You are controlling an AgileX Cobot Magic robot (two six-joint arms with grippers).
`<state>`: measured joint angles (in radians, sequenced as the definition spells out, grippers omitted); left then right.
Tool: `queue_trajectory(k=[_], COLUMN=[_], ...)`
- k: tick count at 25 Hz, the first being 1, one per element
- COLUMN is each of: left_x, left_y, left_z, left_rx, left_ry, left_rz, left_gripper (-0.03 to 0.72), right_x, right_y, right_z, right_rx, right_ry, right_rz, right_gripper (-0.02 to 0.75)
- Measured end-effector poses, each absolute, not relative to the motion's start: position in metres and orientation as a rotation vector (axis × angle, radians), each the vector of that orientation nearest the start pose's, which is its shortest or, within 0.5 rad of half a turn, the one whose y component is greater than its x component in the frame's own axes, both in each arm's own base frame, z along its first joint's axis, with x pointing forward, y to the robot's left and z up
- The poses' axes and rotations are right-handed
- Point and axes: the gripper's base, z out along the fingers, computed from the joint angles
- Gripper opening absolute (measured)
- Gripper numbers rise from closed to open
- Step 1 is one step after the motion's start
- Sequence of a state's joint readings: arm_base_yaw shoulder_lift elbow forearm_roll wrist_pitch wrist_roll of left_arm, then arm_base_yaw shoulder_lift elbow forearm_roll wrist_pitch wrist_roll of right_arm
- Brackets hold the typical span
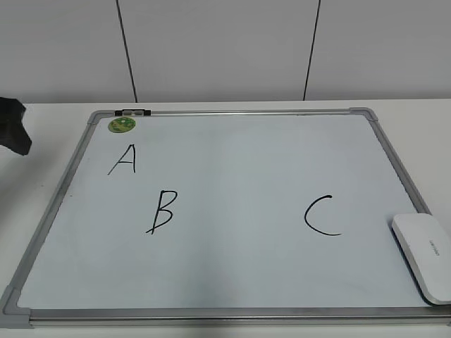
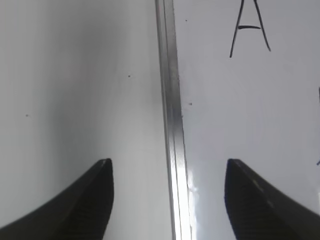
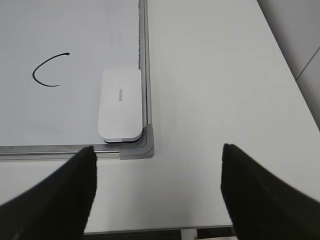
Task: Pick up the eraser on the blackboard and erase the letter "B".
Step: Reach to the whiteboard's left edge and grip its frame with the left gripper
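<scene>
The blackboard [image 1: 225, 211] lies flat on the white table. The black letter "B" [image 1: 161, 210] is at its left centre, between "A" [image 1: 124, 159] and "C" [image 1: 321, 215]. The white eraser [image 1: 425, 253] lies at the board's near right corner; it also shows in the right wrist view [image 3: 120, 103]. My right gripper [image 3: 157, 165] is open and empty, above the bare table just off that corner. My left gripper [image 2: 169, 175] is open and empty over the board's left frame rail [image 2: 170, 100]; a dark part of that arm [image 1: 13, 125] shows at the left edge.
A small round green magnet [image 1: 121, 124] sits at the board's far left corner. A white wall with dark seams stands behind the table. The table's front edge [image 3: 150, 231] is close under my right gripper.
</scene>
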<state>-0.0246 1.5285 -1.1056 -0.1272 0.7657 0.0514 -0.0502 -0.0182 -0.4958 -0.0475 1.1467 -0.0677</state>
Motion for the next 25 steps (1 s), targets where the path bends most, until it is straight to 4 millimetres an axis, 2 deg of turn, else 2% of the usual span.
queue_trajectory(k=[6, 11, 17, 21, 25], left_x=[0.365, 0.392, 0.411, 0.414, 0.417], left_y=[-0.017, -0.019, -0.022, -0.023, -0.023], left_z=[0.226, 0.199, 0.174, 0.154, 0.148], left_rx=[0.064, 0.093, 0.108, 0.100, 0.103], left_ry=[2.797, 2.882, 2.927, 2.975, 2.985], left_rz=[-0.135, -0.155, -0.192, -0.207, -0.210], left_gripper=[0.508, 0.438, 0.357, 0.347, 0.332], right_x=[-0.011, -0.011, -0.011, -0.011, -0.011], right_y=[-0.003, -0.003, -0.003, -0.003, -0.003], right_z=[0.269, 0.269, 0.269, 0.269, 0.269], right_rx=[-0.013, -0.013, -0.013, -0.013, -0.013], right_ry=[2.118, 2.118, 2.118, 2.118, 2.118], right_rz=[-0.128, -0.128, -0.128, -0.128, -0.128], right_gripper=[0.573, 0.573, 0.573, 0.573, 0.573])
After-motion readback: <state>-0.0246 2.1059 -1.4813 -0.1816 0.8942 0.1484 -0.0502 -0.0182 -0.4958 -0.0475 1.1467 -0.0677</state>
